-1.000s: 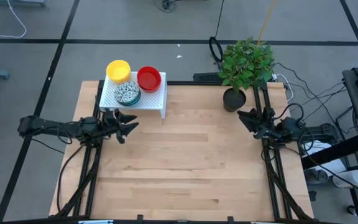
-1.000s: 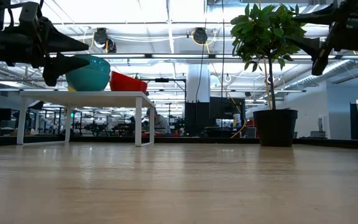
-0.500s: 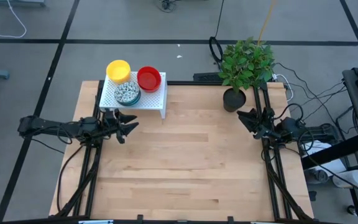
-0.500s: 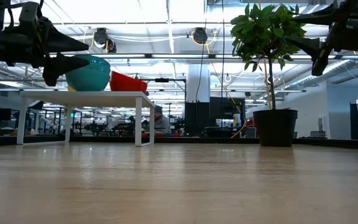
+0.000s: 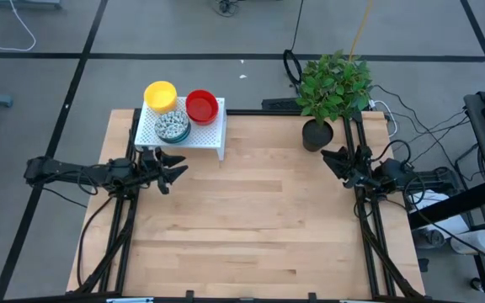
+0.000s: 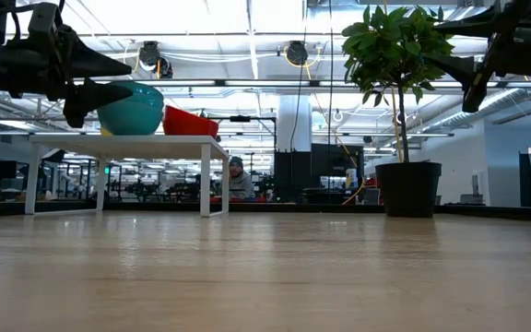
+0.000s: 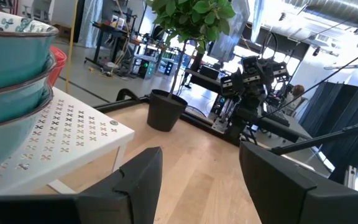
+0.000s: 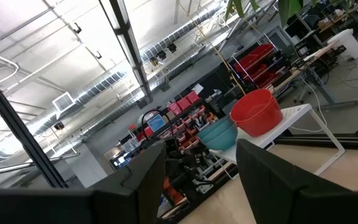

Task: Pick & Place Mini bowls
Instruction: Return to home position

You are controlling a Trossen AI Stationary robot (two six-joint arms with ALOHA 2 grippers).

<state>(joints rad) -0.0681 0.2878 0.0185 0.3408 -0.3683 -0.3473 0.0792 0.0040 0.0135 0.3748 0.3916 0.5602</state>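
Note:
Three stacks of mini bowls stand on a small white perforated stand (image 5: 205, 139) at the table's far left: yellow ones (image 5: 160, 95), red ones (image 5: 201, 105), and speckled ones with teal outsides (image 5: 173, 126) (image 7: 8, 68). My left gripper (image 5: 175, 169) hovers open just in front of the stand, level, above the table. My right gripper (image 5: 333, 160) hovers open at the far right, beside the plant pot, tilted slightly up. The red stack (image 8: 257, 112) and the teal stack (image 8: 219, 134) show far off in the right wrist view.
A black pot (image 5: 317, 135) with a leafy plant (image 5: 335, 82) stands at the table's far right, close to my right gripper. The wooden tabletop (image 5: 251, 227) stretches bare between the arms and toward the near edge. A person sits far behind the table (image 6: 238, 180).

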